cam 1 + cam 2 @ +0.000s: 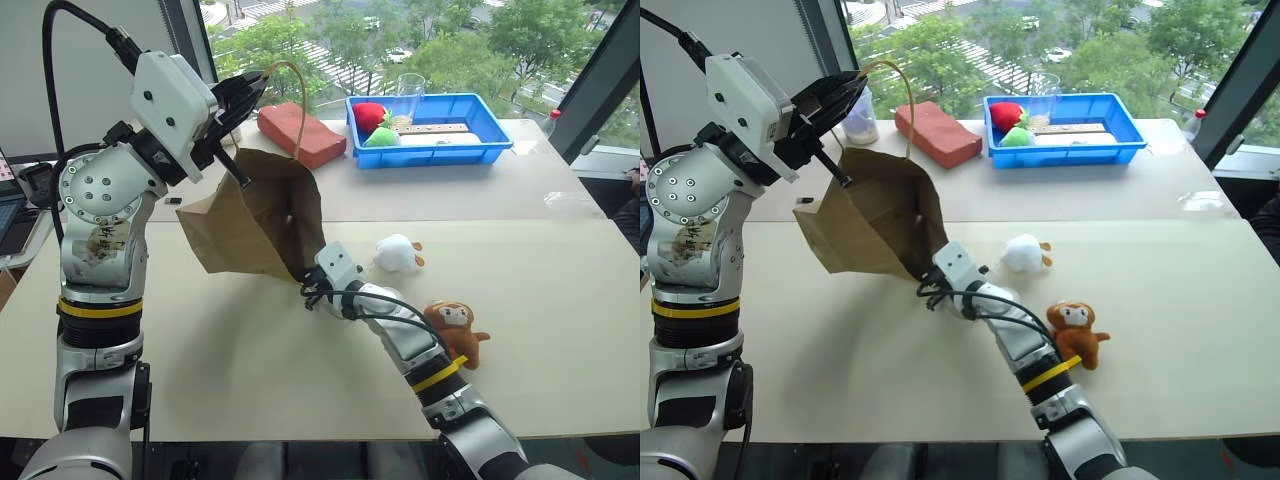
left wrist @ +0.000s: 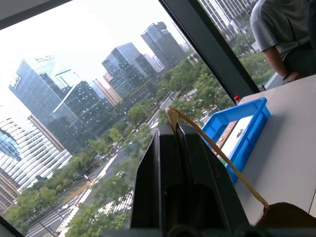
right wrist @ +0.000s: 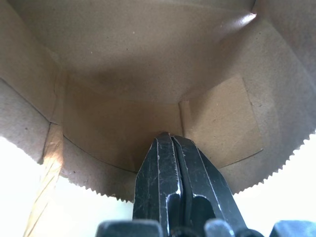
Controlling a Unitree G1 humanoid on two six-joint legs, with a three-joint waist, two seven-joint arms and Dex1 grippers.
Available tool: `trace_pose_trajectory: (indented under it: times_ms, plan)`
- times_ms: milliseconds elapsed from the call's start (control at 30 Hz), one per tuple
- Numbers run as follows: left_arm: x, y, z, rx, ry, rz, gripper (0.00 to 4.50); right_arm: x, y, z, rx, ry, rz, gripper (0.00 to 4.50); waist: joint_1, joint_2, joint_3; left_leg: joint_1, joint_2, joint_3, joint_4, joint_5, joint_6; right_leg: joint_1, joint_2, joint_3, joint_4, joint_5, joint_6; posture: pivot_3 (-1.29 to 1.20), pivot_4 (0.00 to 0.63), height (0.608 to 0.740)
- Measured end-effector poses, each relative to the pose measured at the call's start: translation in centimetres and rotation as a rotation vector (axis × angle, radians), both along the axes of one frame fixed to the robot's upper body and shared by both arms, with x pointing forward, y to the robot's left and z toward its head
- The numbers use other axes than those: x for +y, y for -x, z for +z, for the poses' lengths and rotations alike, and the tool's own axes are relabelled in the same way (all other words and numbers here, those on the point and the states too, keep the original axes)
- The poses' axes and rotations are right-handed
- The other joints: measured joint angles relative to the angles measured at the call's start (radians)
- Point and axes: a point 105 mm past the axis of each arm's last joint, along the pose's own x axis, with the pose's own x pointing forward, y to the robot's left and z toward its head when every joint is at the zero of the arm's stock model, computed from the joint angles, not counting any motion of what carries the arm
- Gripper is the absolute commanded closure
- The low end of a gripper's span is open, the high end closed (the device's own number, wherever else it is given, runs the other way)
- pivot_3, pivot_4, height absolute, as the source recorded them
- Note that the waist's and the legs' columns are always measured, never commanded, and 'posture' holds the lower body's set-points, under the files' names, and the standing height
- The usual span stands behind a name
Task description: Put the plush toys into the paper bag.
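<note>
The brown paper bag (image 1: 255, 215) hangs tilted above the table, its mouth facing right and down. My left gripper (image 1: 250, 85) is raised and shut on the bag's tan cord handle (image 2: 217, 153). My right gripper (image 1: 305, 280) is shut with nothing between its fingers. It sits at the lower edge of the bag's mouth and points into the bag's interior (image 3: 148, 84). The white fluffy plush toy (image 1: 396, 254) lies on the table just right of my right wrist. The brown monkey plush toy (image 1: 455, 325) lies nearer, beside my right forearm.
A reddish-brown block (image 1: 300, 133) lies behind the bag. At the back right stands a blue bin (image 1: 500, 150) holding red (image 1: 370, 113) and green (image 1: 382, 137) soft fruits and a clear cup (image 1: 410, 95). A person (image 2: 284, 34) stands beyond the table's far end.
</note>
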Motion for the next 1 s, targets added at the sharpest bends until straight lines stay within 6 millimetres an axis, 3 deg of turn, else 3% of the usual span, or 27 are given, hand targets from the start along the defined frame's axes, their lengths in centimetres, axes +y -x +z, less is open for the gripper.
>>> trace_pose_trajectory:
  times_ms: [100,233,300,333,533,700,767,1000]
  plan:
    - [0.2,-0.3,-2.2,0.069,0.004,-0.004,4.5,-0.3,0.3,0.2,-0.003,-0.031,0.01,4.49,0.004,0.001,-0.001,0.001,0.0,0.0,-0.002,0.0,0.0,0.0,0.0,0.0,-0.001,0.0,0.0,0.0,0.15,0.74]
    - [-0.7,-0.4,-7.2,0.228,-0.044,-0.067,4.5,-0.6,2.2,0.9,0.015,-0.126,0.119,4.49,0.009,0.001,-0.001,-0.002,0.0,0.0,-0.004,0.0,0.0,-0.002,0.0,0.0,-0.001,0.0,0.0,0.0,0.15,0.74]
    - [-1.5,-0.3,-8.0,0.257,-0.06,-0.104,4.5,-0.6,2.7,2.3,-0.015,-0.156,0.161,4.49,0.007,0.001,-0.001,-0.004,0.0,0.0,-0.003,0.0,-0.001,-0.003,0.0,0.0,-0.001,0.0,0.0,0.0,0.15,0.74]
    - [-1.6,-0.2,-8.0,0.255,-0.06,-0.117,4.5,-0.7,2.8,3.1,-0.036,-0.175,0.171,3.88,0.007,0.001,-0.001,-0.004,0.0,0.0,-0.003,0.0,-0.001,-0.003,0.0,0.0,-0.001,0.0,0.0,0.0,0.15,0.74]
    - [-2.1,0.1,-8.9,0.273,-0.091,-0.169,4.5,-2.8,3.4,7.1,-0.1,-0.205,0.214,1.83,0.011,0.001,-0.001,-0.003,0.0,0.0,-0.004,0.0,0.0,-0.003,0.0,0.0,-0.003,0.0,0.0,0.0,0.15,0.74]
    - [-2.1,0.1,-10.3,0.326,-0.105,-0.202,4.5,-8.1,5.5,11.9,-0.109,-0.202,0.24,0.09,0.02,0.001,-0.001,-0.004,0.0,0.0,-0.004,0.0,0.0,-0.002,-0.001,-0.001,-0.005,0.0,0.0,0.0,0.15,0.74]
    - [-2.3,0.2,-10.4,0.333,-0.108,-0.218,4.5,-9.9,6.3,12.6,-0.091,-0.165,0.235,0.02,0.02,0.001,-0.001,-0.004,0.0,0.0,-0.004,-0.001,0.001,-0.001,-0.001,-0.001,-0.006,0.0,0.0,0.0,0.15,0.74]
    - [-2.5,1.0,-10.3,0.356,-0.141,-0.273,4.5,-19.2,8.8,7.4,0.184,0.167,0.088,0.02,0.033,0.001,-0.001,-0.004,0.0,0.002,-0.002,-0.002,0.003,0.0,-0.001,0.0,-0.007,0.0,0.001,0.0,0.15,0.74]
